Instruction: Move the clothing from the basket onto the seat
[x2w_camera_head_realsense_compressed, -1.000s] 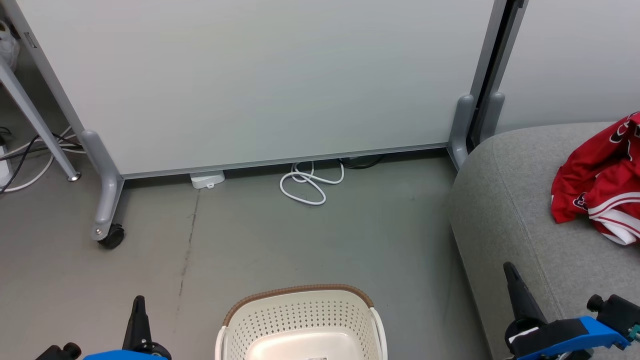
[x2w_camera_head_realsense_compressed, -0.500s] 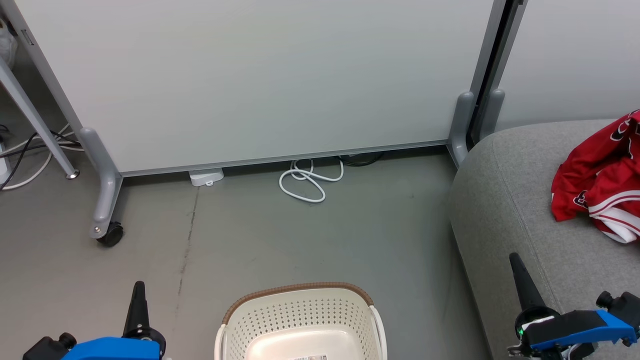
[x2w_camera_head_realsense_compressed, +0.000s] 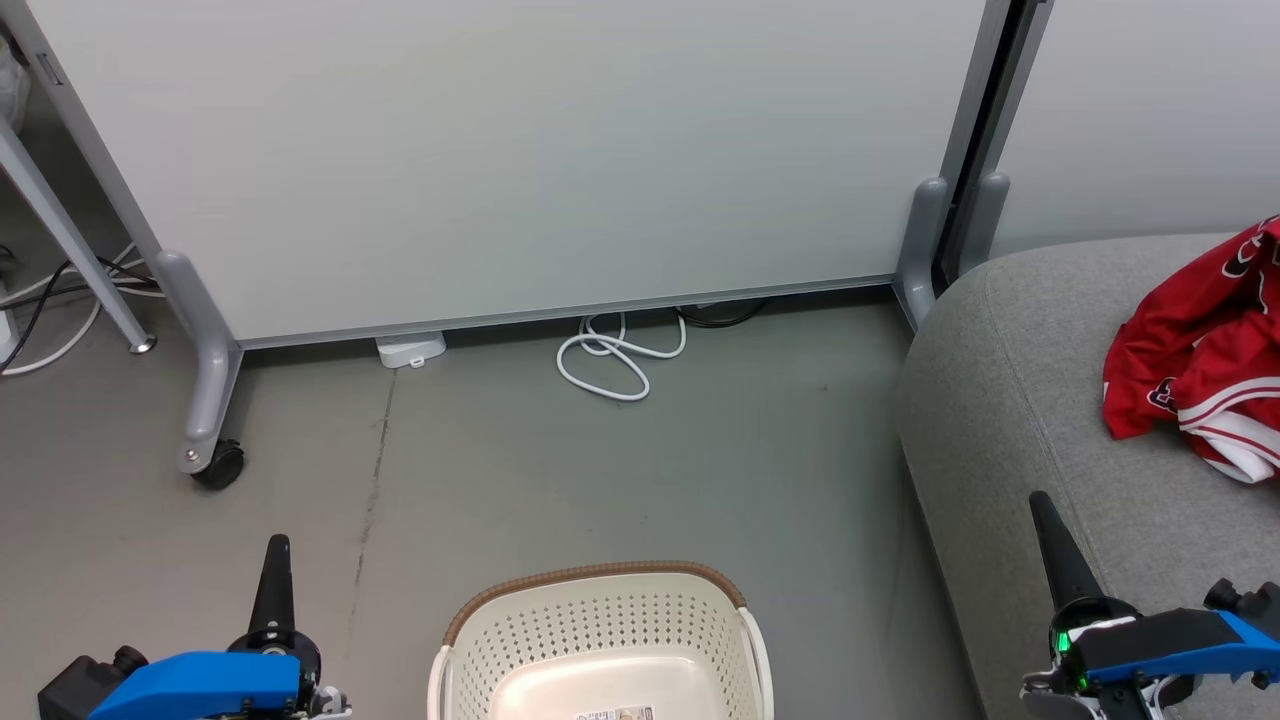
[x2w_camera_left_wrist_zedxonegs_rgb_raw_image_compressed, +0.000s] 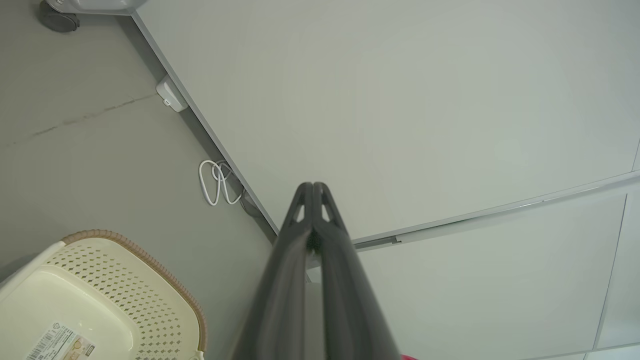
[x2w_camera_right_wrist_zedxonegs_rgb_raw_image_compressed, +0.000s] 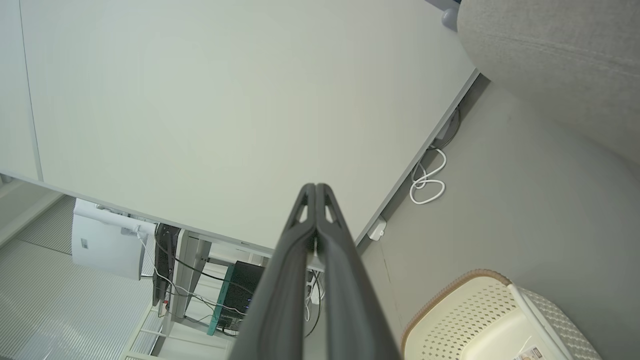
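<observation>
The red clothing (x2w_camera_head_realsense_compressed: 1205, 365) with white trim lies crumpled on the grey seat (x2w_camera_head_realsense_compressed: 1010, 400) at the right edge of the head view. The cream basket (x2w_camera_head_realsense_compressed: 600, 640) with a brown rim stands on the floor at the bottom centre, its inside bare except for a label; it also appears as the basket (x2w_camera_left_wrist_zedxonegs_rgb_raw_image_compressed: 100, 295) and the basket (x2w_camera_right_wrist_zedxonegs_rgb_raw_image_compressed: 480, 320) in the wrist views. My left gripper (x2w_camera_head_realsense_compressed: 275, 550) is shut at the lower left, left of the basket, holding nothing. My right gripper (x2w_camera_head_realsense_compressed: 1040, 505) is shut over the seat's front part, holding nothing. Both wrist views show the left gripper (x2w_camera_left_wrist_zedxonegs_rgb_raw_image_compressed: 312, 186) and right gripper (x2w_camera_right_wrist_zedxonegs_rgb_raw_image_compressed: 315, 187) with fingers pressed together.
A pale partition panel (x2w_camera_head_realsense_compressed: 500, 150) on grey castor feet (x2w_camera_head_realsense_compressed: 215, 460) stands behind the basket. A coiled white cable (x2w_camera_head_realsense_compressed: 615, 360) and a small white box (x2w_camera_head_realsense_compressed: 410, 350) lie at its base. Cables and a table leg (x2w_camera_head_realsense_compressed: 70, 250) sit at the far left.
The left gripper has risen a little in the head view. The right gripper has shifted slightly right and up. The view itself has drifted slightly.
</observation>
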